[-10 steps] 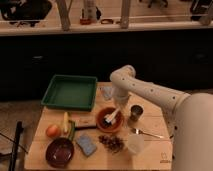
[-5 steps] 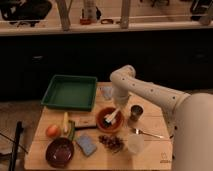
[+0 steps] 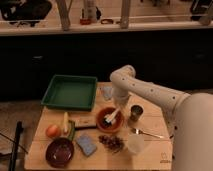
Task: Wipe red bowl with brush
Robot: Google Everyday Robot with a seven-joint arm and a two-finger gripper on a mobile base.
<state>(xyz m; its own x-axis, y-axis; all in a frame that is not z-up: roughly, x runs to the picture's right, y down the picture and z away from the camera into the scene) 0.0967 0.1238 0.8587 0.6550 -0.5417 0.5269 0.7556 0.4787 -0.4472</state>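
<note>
One arm: the white arm (image 3: 150,92) sweeps in from the right edge and bends down over the middle of the wooden table (image 3: 150,152).
Gripper: the gripper (image 3: 118,111) hangs just above the far rim of the red bowl (image 3: 109,120), a little right of frame centre.
Fingers: they are closed, but I cannot tell whether around the handle.
Brush: the brush (image 3: 112,118) lies inside the red bowl, pale handle slanting up toward the gripper, dark head low in the dish.
Step in hand: wiping seems to be under way, or just about to start, with the bristles down in the bowl.
Next move: it likely calls for dragging the head across the bowl's inside while keeping the bowl from sliding.
Neighbours: metal cup (image 3: 136,111) just right of the bowl, blue sponge (image 3: 87,144) lower left, maroon bowl (image 3: 59,152) at bottom left, green tray (image 3: 70,92) upper left.
</note>
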